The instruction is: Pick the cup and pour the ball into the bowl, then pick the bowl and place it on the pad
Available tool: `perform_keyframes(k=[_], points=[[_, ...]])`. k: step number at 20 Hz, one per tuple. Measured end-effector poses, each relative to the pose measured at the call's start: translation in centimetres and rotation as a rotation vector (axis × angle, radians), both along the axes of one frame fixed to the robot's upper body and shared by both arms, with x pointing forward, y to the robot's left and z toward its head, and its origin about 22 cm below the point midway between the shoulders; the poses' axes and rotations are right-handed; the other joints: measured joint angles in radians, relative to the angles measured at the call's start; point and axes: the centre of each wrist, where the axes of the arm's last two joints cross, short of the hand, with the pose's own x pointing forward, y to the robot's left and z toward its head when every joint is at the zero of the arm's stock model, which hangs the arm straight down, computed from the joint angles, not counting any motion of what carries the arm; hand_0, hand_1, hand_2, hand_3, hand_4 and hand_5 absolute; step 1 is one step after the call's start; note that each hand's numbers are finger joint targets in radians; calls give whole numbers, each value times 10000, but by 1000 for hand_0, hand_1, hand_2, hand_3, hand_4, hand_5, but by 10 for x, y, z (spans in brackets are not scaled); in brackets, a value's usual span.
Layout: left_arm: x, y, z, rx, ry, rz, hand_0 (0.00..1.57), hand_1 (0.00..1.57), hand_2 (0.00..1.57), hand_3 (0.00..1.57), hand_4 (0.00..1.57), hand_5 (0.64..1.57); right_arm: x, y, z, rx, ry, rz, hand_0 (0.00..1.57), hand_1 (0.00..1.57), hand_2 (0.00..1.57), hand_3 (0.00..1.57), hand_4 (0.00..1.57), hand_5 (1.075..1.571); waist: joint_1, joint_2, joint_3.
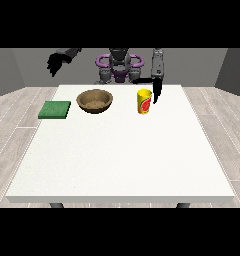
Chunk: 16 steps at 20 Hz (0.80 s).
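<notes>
Yellow cup stands beside the brown bowl on the table.

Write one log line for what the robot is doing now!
stage: reaching | hand at view's right: beside cup | cup: upright on table | bowl: untouched

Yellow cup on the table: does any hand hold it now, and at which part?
Nothing is held. The hand at the view's right hangs just beside the yellow cup; the hand at the view's left is raised, away from everything.
</notes>
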Motion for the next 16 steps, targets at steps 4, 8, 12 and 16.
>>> perform_keyframes(k=[4,8,12,16], points=[[4,6,-19,6,22,95,0,0,0,0,183,1423,2,-9,-4,-26,-57,-19,0,0,0,0,675,1564,-66,95,-2],[9,9,-37,-53,110,239,0,0,0,0,645,1535,6,-14,3,-10,-99,69,0,0,0,0,681,1566,-220,188,-3],[13,14,-47,135,146,755,1151,1151,1571,1571,1309,1475,5,-16,8,-7,-258,303,0,0,0,121,650,1568,-527,344,-4],[13,17,-54,1049,-382,1515,1273,1273,1571,1571,1346,1468,7,-24,29,-82,-723,571,0,0,0,165,647,1568,-941,773,14]])
